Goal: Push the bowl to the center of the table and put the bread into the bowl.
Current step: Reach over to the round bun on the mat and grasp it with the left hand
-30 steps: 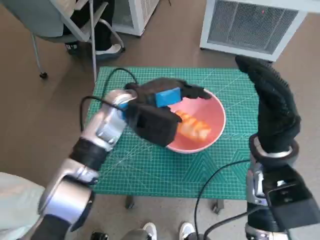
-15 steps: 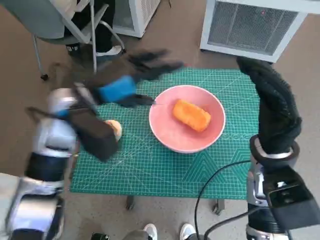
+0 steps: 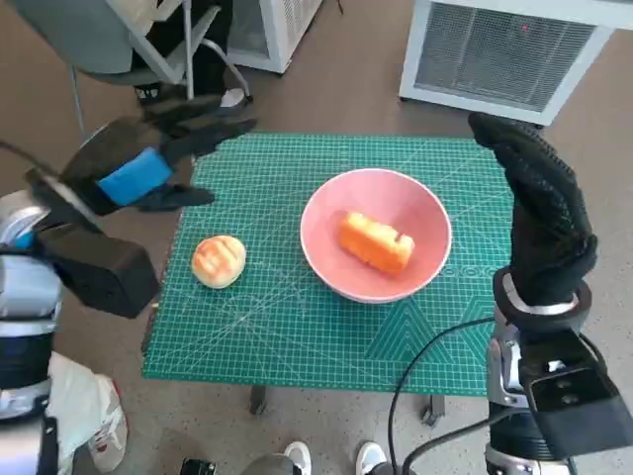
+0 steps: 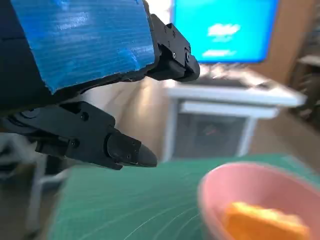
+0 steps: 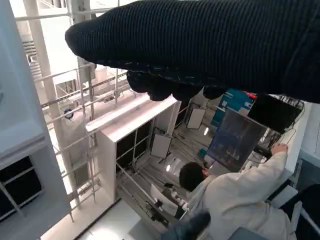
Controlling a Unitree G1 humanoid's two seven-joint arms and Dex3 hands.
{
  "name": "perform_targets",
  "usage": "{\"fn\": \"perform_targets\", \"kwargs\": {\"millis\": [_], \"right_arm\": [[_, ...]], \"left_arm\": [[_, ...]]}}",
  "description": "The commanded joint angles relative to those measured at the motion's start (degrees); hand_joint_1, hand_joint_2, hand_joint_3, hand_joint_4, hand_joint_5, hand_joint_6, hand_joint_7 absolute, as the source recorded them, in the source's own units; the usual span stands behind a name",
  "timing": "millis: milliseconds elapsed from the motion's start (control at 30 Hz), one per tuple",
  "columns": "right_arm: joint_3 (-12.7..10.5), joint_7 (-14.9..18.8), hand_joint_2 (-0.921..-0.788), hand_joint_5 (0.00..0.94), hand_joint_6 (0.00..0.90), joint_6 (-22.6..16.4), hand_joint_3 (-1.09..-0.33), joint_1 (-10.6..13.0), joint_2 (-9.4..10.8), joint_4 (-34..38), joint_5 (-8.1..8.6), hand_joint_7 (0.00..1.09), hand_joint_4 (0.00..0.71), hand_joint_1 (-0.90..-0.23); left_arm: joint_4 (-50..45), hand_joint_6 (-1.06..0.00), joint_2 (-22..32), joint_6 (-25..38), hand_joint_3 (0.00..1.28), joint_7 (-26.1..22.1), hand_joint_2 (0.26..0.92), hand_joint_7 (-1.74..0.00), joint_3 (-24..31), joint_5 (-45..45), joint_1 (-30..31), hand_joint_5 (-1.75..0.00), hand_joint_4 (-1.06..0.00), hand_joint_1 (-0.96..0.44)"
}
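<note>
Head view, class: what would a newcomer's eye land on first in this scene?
The pink bowl near the middle of the green mat, with an orange piece of bread lying in it. Next, the round bun on the mat beside the bowl, and the blue-taped left hand, fingers spread, over the mat's far left corner.

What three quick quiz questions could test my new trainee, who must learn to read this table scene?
1. True or false: the oblong bread lies inside the pink bowl.
2. What lies on the green mat beside the bowl: A) a spoon B) a round bun C) a cup?
3. Fill in: the left hand holds ____.

Key: 1 true; 2 B; 3 nothing.
</note>
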Motion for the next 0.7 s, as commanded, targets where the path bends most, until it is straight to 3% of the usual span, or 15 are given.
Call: {"fn": "perform_targets", "kwargs": {"millis": [33,700], "right_arm": [[0.19,0.31,-0.921,0.006,0.081,-0.28,-0.575,-0.06,-0.07,1.42,0.43,0.71,0.43,-0.454],[0.6,1.95,-0.921,0.004,0.073,-0.64,-0.579,-0.54,-0.86,2.4,1.76,0.72,0.429,-0.465]], "left_arm": [[-0.44,-0.45,0.79,1.56,0.0,-0.61,0.9,-0.07,-0.35,0.31,2.15,-0.03,-0.35,-0.23],[2.24,-0.41,-1.77,12.06,0.0,-2.81,0.914,-0.01,-7.92,6.3,4.44,0.0,-0.3,-0.16]]}}
